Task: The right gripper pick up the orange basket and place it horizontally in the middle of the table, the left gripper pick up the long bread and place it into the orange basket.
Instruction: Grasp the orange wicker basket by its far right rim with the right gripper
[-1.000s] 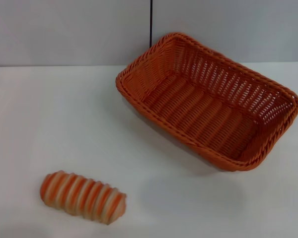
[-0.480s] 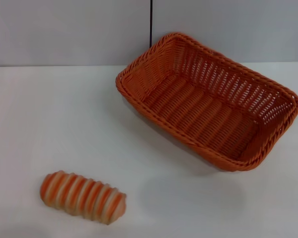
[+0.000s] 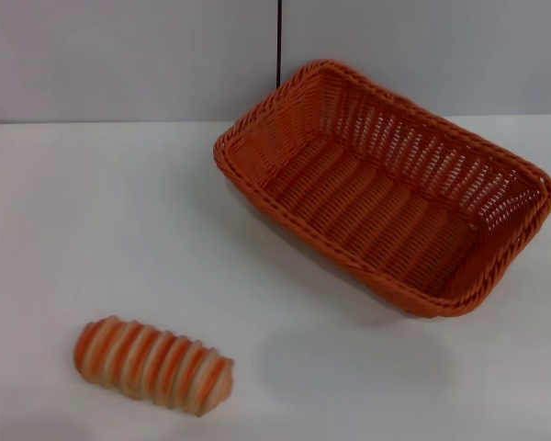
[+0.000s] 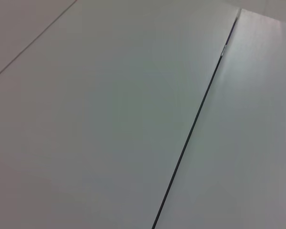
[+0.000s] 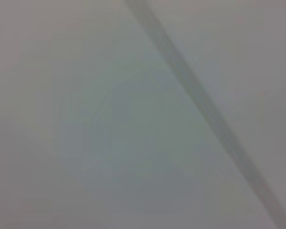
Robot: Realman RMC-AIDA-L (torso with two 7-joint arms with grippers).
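Head view: orange basket (image 3: 386, 188) empty, long axis skewed diagonally, far right on the table (image 3: 119, 211) | long bread (image 3: 153, 364) near left, well apart | neither claw visible, so bearing from claw and grip state unknown | basket pickup not begun

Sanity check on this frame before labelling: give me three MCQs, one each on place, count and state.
1. Where is the long bread? A) in the basket B) on the table, nearer the camera and to the robot's left of the basket C) on the basket's rim
2. How many baskets show? A) one B) two C) three
3. How is the orange basket? A) upside down B) full C) upright, empty, askew

B: the bread lies alone on the table.
A: only one basket.
C: its bare woven floor shows, its long sides run diagonally.
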